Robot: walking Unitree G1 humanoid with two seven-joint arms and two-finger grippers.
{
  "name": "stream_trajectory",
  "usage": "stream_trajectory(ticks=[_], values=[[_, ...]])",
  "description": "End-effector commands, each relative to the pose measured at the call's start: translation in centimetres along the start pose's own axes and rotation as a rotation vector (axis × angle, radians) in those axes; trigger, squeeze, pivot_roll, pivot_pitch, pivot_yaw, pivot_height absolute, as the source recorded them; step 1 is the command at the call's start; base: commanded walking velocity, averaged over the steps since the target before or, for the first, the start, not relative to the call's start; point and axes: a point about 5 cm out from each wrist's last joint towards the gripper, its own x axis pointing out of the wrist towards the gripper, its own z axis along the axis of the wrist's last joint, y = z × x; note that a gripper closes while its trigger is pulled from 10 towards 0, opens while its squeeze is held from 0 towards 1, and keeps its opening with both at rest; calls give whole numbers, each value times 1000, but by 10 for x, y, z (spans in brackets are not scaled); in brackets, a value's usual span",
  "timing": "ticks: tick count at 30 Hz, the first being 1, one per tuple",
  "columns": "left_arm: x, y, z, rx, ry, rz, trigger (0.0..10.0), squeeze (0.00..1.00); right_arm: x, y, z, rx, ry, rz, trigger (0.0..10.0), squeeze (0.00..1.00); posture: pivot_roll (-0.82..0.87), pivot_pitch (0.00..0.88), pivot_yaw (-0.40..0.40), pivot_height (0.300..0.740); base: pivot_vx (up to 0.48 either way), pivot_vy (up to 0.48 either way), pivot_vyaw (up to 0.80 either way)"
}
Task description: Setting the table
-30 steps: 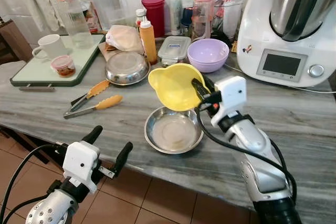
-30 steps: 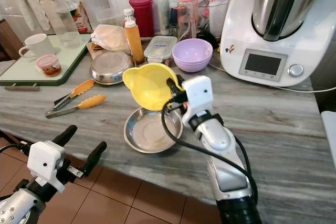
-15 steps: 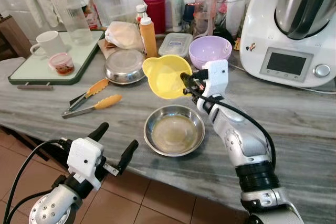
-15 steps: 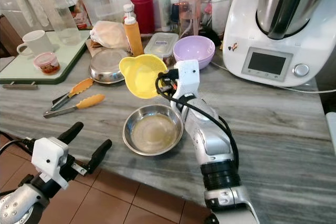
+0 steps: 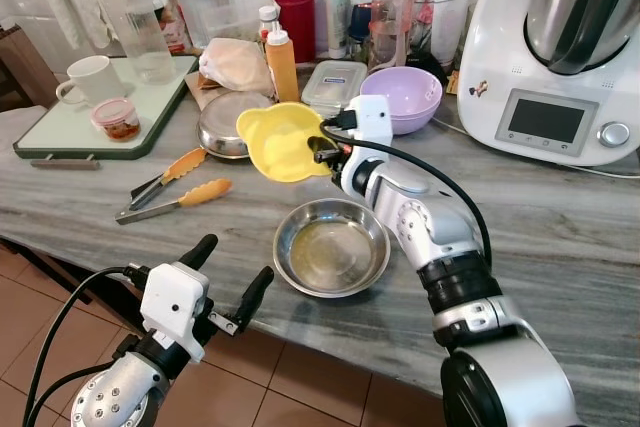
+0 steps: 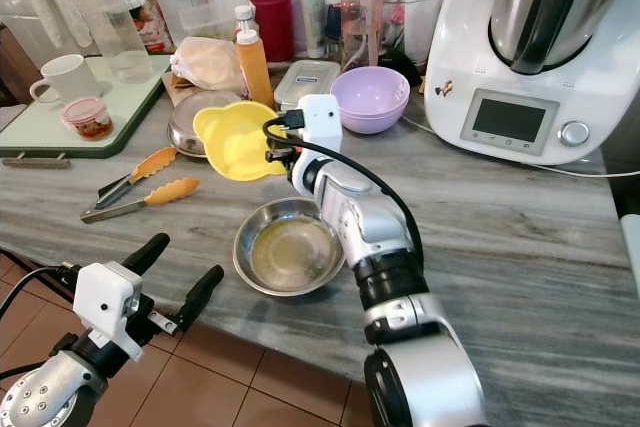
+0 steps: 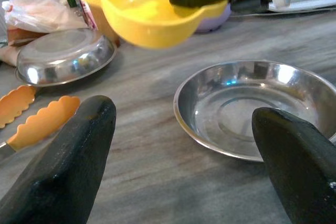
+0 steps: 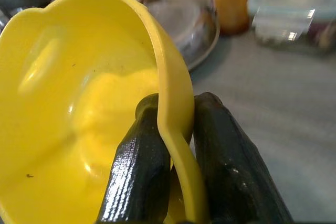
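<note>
Movement of the yellow bowl (image 5: 280, 140) is the change to be noted: a second ago it was held tilted directly over the steel bowl (image 5: 331, 246) near the counter's front edge, and it has since been carried toward the robot's left and further back, so that it now hangs above the bare stone between the orange-tipped tongs (image 5: 170, 190) and the second steel bowl (image 5: 228, 125), clear of the counter. Its rim is pinched between the two black fingers of the right gripper (image 8: 176, 156), one finger inside the wall and one outside, closed tightly on it. The front steel bowl is left uncovered and appears empty. The left gripper (image 5: 228, 278) is held low in front of the counter edge with its fingers spread wide and nothing between them. From this shift it may be judged that the yellow bowl is being transferred to another spot rather than set into the steel bowl; a release point on the grey marble counter (image 5: 560, 217) has yet to be reached, and the crowded bottles and lilac bowl (image 5: 402, 98) behind should be avoided.
</note>
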Motion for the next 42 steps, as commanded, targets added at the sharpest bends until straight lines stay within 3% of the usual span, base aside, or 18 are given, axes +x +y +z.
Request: stream_trajectory(ticks=[1,8,12,13,24,27,29,30,31,42], values=[[-1,0,-1,11,16,8,10000,0,4,5,3,-10,15,17,10000,0,-94,90,72,740,0,0,0],[-3,-3,1,12,21,10,10000,0,8,-4,0,-187,67,17,10000,0,-92,92,73,740,0,0,0],[-2,-4,1,12,23,11,10000,0,8,-9,-2,-219,78,11,10000,0,-92,92,73,740,0,0,0],[-2,-4,2,12,23,12,10000,0,8,-10,-4,-225,89,19,10000,369,-92,92,73,740,0,0,0],[-2,-6,2,12,32,15,10000,0,11,-5,-16,-250,115,66,10000,376,-83,92,73,740,0,0,0],[-3,-6,2,13,36,15,10000,0,12,-5,-16,-257,111,68,10000,447,-83,92,73,740,0,0,0],[-3,-6,1,14,41,17,10000,0,12,-6,-16,-261,107,67,10000,655,-81,92,73,740,0,0,0],[-3,-6,1,14,42,17,10000,0,12,-6,-16,-261,106,67,10000,655,-81,92,73,740,0,0,0],[-4,-6,1,15,45,17,10000,0,12,-7,-16,-260,100,67,10000,1000,-81,92,75,740,0,0,0],[-4,-5,-1,17,57,13,10000,0,12,-10,-16,-258,89,61,10000,1000,-82,86,74,740,0,0,0]])
